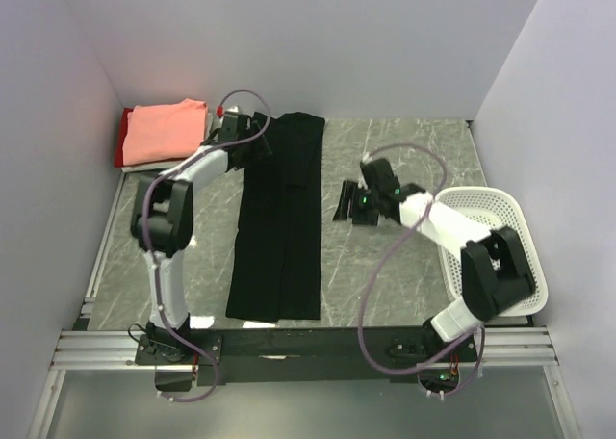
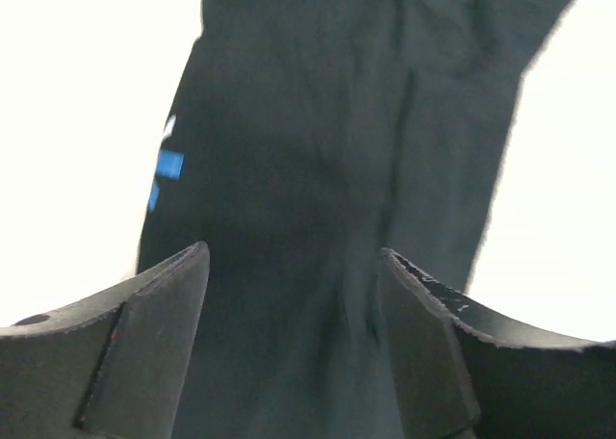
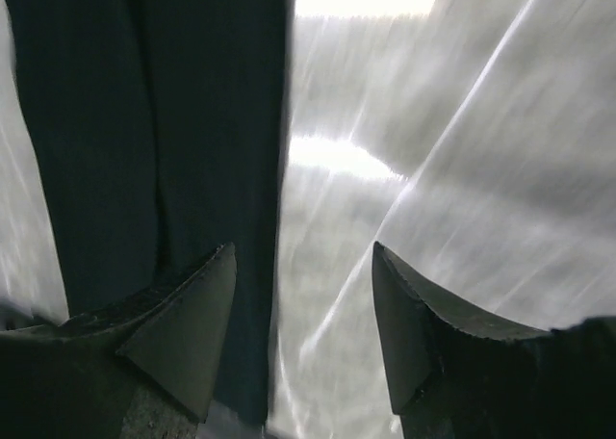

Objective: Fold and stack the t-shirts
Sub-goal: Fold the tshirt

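Observation:
A large black t-shirt (image 1: 279, 218) lies folded lengthwise into a long strip down the middle of the table. My left gripper (image 1: 252, 131) is open at its far left corner; the left wrist view shows the black cloth (image 2: 327, 169) under and between the spread fingers. My right gripper (image 1: 344, 208) is open over bare table just right of the strip; the right wrist view shows the shirt's edge (image 3: 154, 141) under its left finger. A salmon-pink t-shirt (image 1: 166, 129) lies folded on a stack with a white layer and a red shirt (image 1: 122, 139) at the far left.
A white plastic mesh basket (image 1: 496, 237) stands at the right edge of the table by the right arm. The table is grey marble (image 1: 404, 160). White walls close in the left, far and right sides.

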Controlling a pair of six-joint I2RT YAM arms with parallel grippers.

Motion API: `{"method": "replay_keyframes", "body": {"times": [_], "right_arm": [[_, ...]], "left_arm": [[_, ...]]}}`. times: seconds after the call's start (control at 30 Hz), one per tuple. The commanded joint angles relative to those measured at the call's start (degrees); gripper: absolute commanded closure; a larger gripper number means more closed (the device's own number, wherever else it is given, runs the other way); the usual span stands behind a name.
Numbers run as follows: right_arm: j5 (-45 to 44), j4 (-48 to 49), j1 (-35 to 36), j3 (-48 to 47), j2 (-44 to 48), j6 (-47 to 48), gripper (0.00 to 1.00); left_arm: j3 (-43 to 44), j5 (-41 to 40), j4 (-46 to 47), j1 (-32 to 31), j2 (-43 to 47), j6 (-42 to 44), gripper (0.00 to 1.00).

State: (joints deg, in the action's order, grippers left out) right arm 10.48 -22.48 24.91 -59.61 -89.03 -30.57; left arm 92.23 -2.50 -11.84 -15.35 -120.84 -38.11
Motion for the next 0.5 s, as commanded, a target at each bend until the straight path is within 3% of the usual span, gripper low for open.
{"method": "replay_keyframes", "body": {"times": [0.0, 0.23, 0.33, 0.47], "right_arm": [[1.4, 3.1, 5.8, 7.5, 6.4, -4.0, 0.35], [5.4, 7.0, 14.5, 24.0, 17.7, -10.3, 0.41], [6.4, 8.6, 19.5, 26.6, 18.4, -12.9, 0.41], [5.5, 13.8, 25.4, 30.3, 17.2, -17.9, 0.43]], "left_arm": [[-8.4, 0.3, 1.9, -0.3, 15.8, -3.6, 0.25], [-41.3, -3.2, 6.9, -2.0, 40.4, -10.7, 0.33], [-51.1, -3.5, 7.7, -2.9, 50.8, -12.2, 0.34], [-58.0, -3.0, 6.2, -4.4, 59.5, -13.5, 0.34]]}}
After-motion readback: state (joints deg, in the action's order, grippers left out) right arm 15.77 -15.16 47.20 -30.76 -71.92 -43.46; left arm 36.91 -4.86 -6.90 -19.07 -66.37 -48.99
